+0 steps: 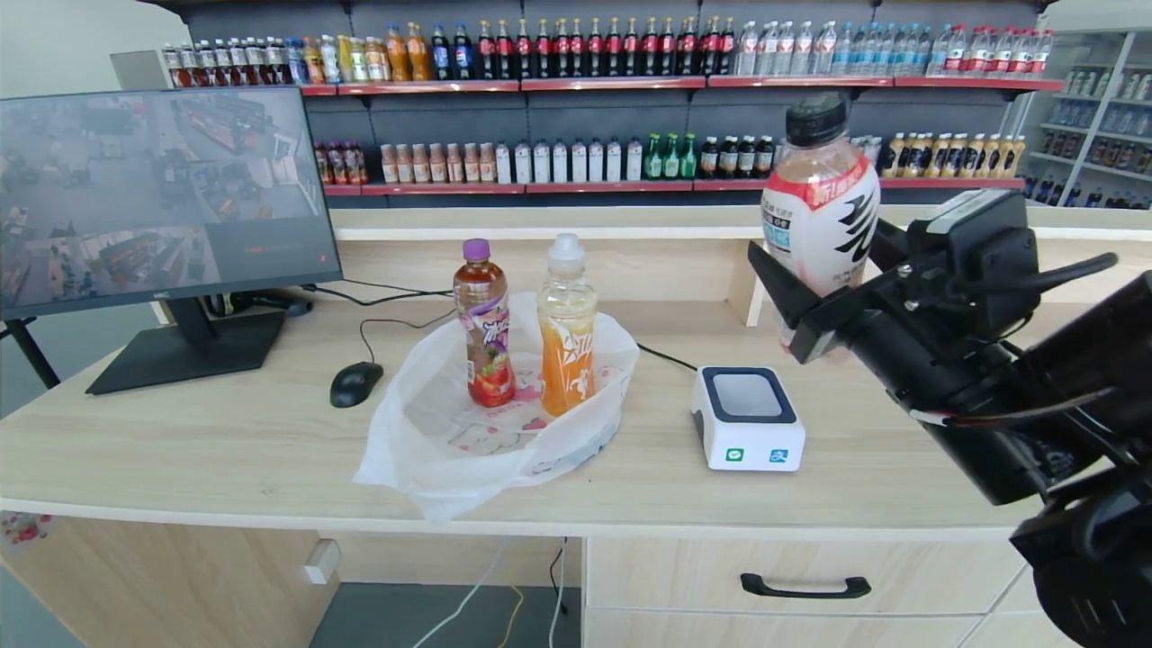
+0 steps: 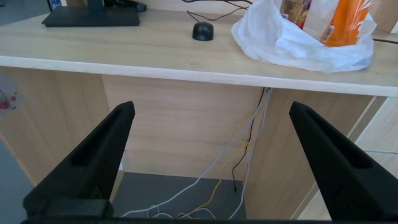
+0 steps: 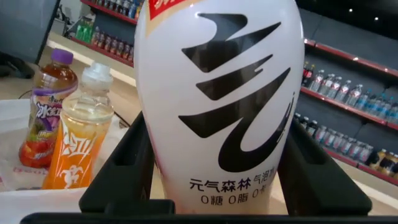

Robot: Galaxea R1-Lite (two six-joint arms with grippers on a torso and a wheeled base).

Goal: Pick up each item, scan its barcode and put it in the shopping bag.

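Note:
My right gripper is shut on a white-labelled bottle with a black cap, held upright above the counter, to the right of and higher than the barcode scanner. In the right wrist view the white-labelled bottle sits between the two black fingers. The white shopping bag lies at the counter's middle with a red tea bottle and an orange drink bottle standing in it. My left gripper hangs open below the counter's front edge, with the shopping bag above it.
A monitor stands at the left of the counter, with a black mouse and cables beside the bag. Shelves of bottles line the back wall. A drawer handle sits under the counter front.

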